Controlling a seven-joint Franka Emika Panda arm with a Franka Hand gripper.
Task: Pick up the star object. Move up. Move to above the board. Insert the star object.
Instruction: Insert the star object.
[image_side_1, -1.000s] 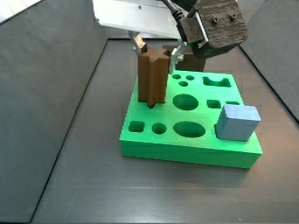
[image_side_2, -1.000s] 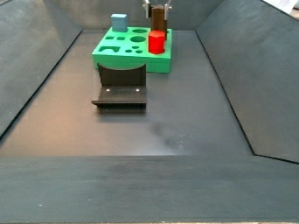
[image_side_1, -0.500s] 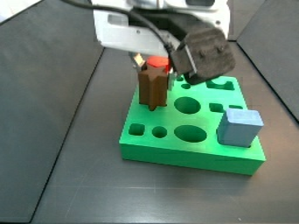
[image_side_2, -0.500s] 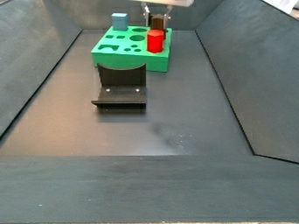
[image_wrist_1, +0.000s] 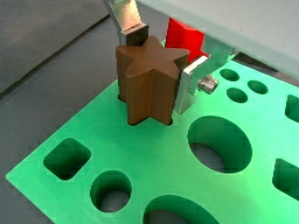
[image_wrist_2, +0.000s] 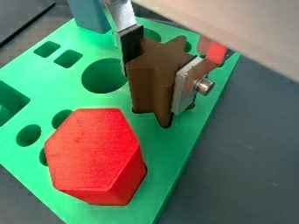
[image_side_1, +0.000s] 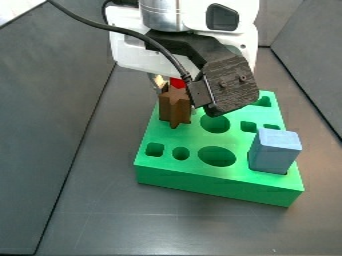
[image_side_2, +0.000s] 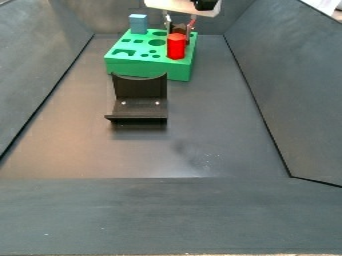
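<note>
Gripper (image_wrist_1: 160, 63) clamps the star object (image_wrist_1: 149, 83) with both pads on its flanks, lower end already seated in the star hole midway along one edge of the board (image_wrist_1: 82, 188). We judge insertion mid-way: we push straight down, keep the points aligned, no twist (binding risk). Red peg (image_wrist_2: 96, 156) stands just beside the fingers; blue block (image_side_1: 274, 150) sits well clear. Fixture (image_side_2: 138, 104) is off the board.

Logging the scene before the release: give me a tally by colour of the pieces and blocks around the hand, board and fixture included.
Brown: 1, the star object, between the fingers of the hand and partly down in its hole
Red: 1, the hexagonal peg
Blue: 1, the cube
Green: 1, the board
Dark: 1, the fixture, on the floor
Total: 5
</note>
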